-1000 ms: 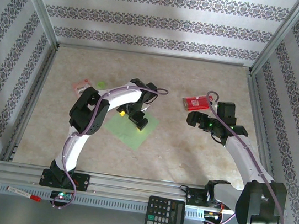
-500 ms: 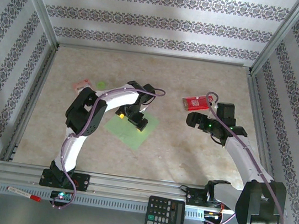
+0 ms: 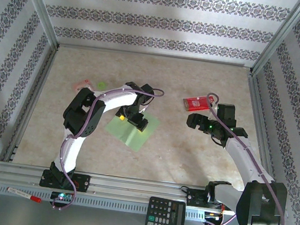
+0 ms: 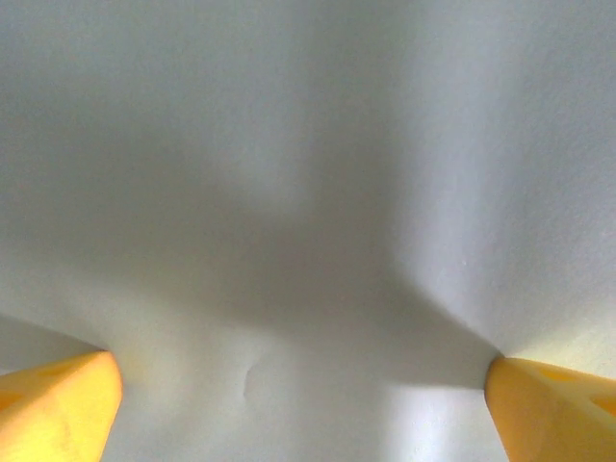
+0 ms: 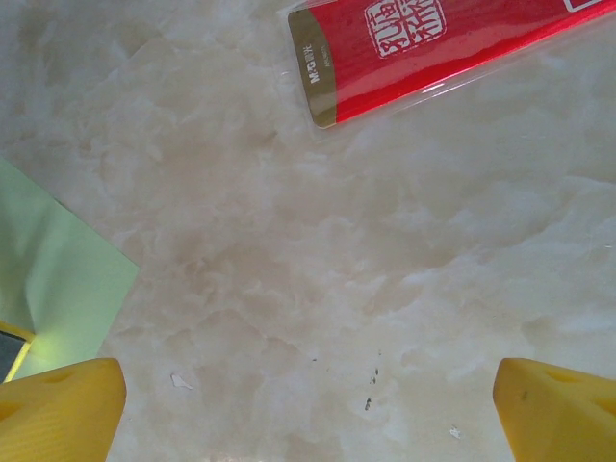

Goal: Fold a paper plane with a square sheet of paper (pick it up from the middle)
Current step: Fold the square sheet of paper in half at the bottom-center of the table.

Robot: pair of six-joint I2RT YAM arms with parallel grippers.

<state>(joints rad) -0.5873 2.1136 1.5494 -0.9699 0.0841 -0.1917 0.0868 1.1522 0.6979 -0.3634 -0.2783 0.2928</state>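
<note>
The square sheet of paper (image 3: 131, 134), light green, lies flat on the marble table left of centre. My left gripper (image 3: 130, 119) points down onto its middle, open, with a yellow fingertip (image 4: 58, 409) at each side touching the sheet. In the left wrist view the paper (image 4: 308, 192) dimples slightly between them. My right gripper (image 3: 196, 121) hovers open over bare table, just in front of the red packet (image 3: 197, 103). In the right wrist view the red packet (image 5: 433, 53) lies ahead and a corner of the sheet (image 5: 58, 279) sits at the left. The paper plane is out of view.
A tiny green disc (image 3: 102, 84) and a pinkish wrapper (image 3: 81, 86) lie behind the left arm. A calculator (image 3: 166, 215) and a marker pen (image 3: 24, 194) rest on the front rail. Metal frame posts and patterned walls close in the table.
The left arm's elbow has swung left and its gripper has settled lower on the sheet. The right arm has not moved.
</note>
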